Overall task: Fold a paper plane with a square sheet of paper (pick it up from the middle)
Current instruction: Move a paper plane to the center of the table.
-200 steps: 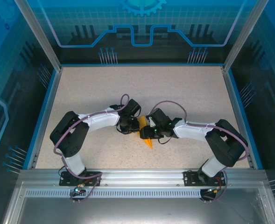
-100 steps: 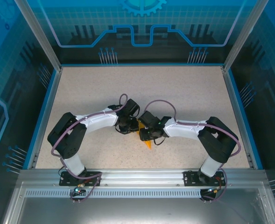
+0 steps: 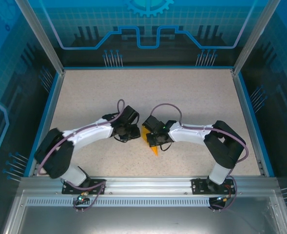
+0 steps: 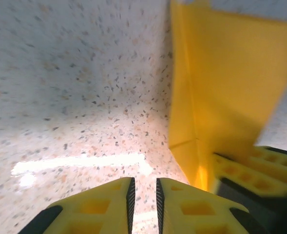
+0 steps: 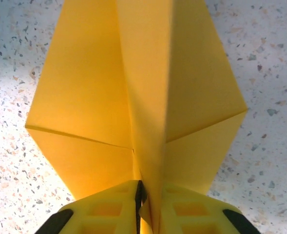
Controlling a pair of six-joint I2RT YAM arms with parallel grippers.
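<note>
the right gripper (image 5: 142, 207) has its jaws pinched on the paper plane's (image 5: 143, 92) central ridge, mid-desk (image 3: 192, 92). the left gripper (image 4: 143, 195), jaws nearly closed and empty, sits just beside it.

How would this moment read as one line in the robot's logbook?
right gripper: shut on paper plane ridge | left gripper: slightly open, empty, beside plane | table: plane low over it

- Speckled beige tabletop (image 3: 192, 97) spreads wide, grainy flecks showing close up from both wrist views.
- A blue rim (image 3: 148, 68) runs along its far edge and down both sides.
- Blue-tinted panels (image 3: 148, 29) with circuit-style line art wall the space.
- A slotted aluminium rail (image 3: 143, 187) crosses the near edge.
</note>
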